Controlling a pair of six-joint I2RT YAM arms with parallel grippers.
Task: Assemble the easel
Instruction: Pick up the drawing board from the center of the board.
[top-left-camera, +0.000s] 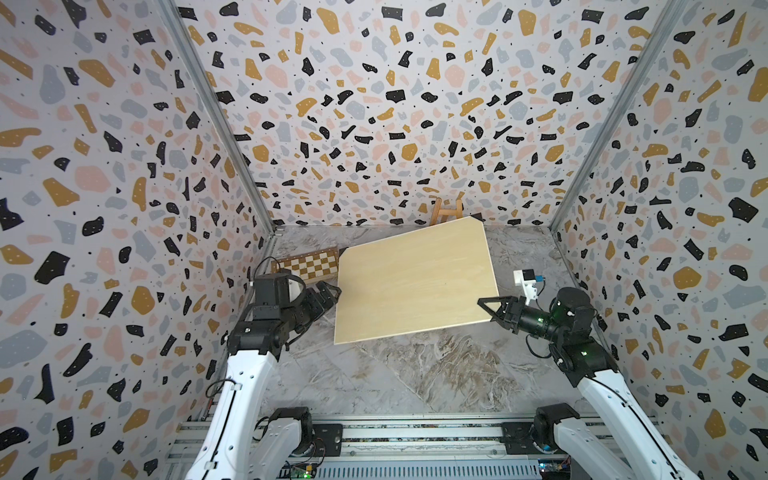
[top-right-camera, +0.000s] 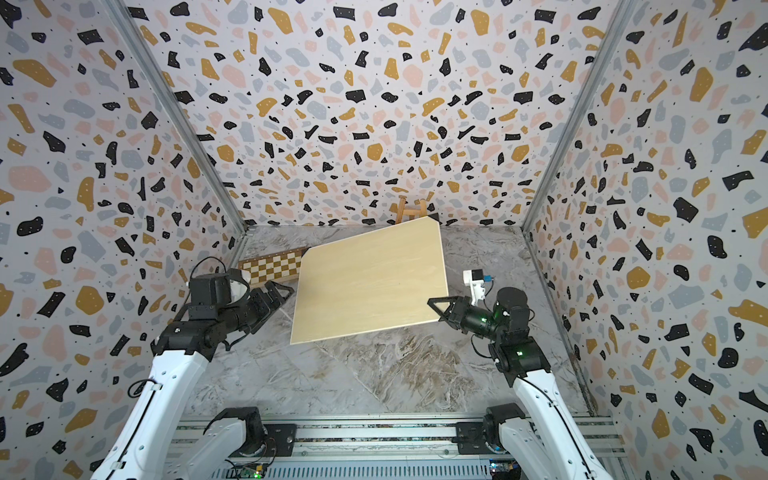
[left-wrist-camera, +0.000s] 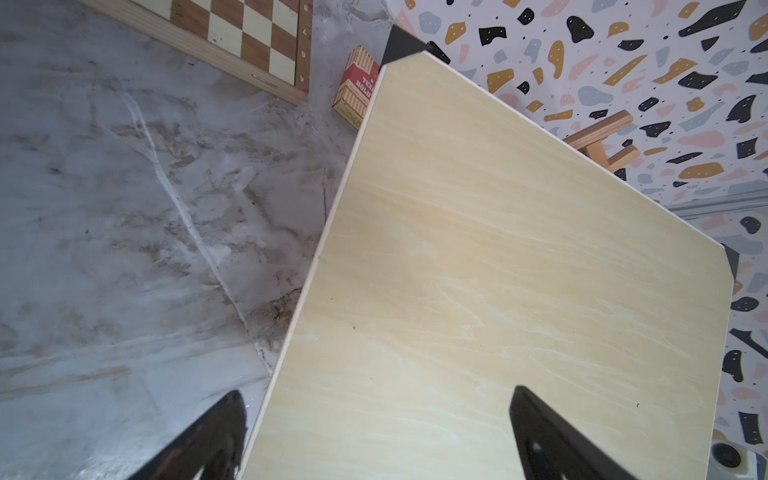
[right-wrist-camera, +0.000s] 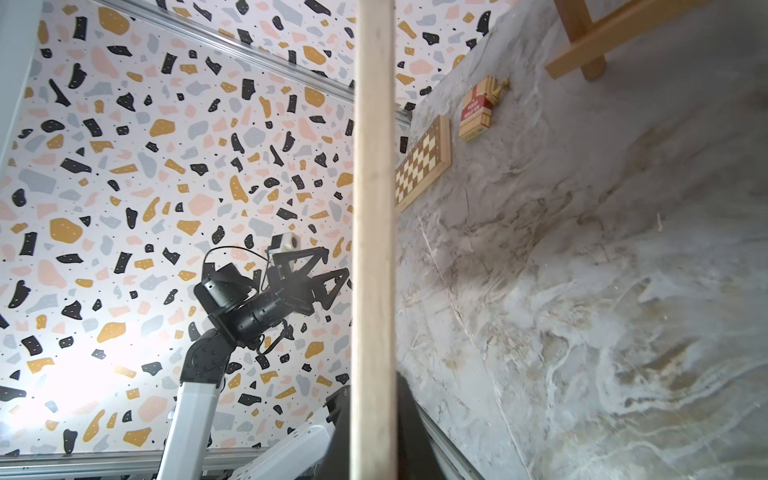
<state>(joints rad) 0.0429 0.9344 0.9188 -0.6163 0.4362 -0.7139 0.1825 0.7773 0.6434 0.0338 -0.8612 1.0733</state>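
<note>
1. The right pincer (top-left-camera: 484, 305) is closed on the near right edge of the board (top-left-camera: 415, 282), which is held off the desk (top-left-camera: 395, 374) at a tilt. The left pincer (top-left-camera: 330, 291) is spread wide. The board's left edge lies between its fingers, but nothing is gripped.
2. The easel (top-left-camera: 446, 212) is found standing at the far edge of the desk, against the back wall and just behind the board's far right corner. Only its top is seen above the board in both top views.
3. The board is carried by one grip on a thin edge. It could be twisted out of the right pincer by its own weight and dropped onto the desk.
4. If the board is swung toward the back wall, the easel could be struck by the far corner and knocked over. Whether the two touch cannot be told.
5. The chessboard (top-left-camera: 307, 266) and a red box (left-wrist-camera: 357, 89) lie toward the far left corner of the desk, close by the board's left edge. Either could be swept aside if the board sags.
6. The left pincer could be snagged if the board is moved while its edge lies between the fingers.
</note>
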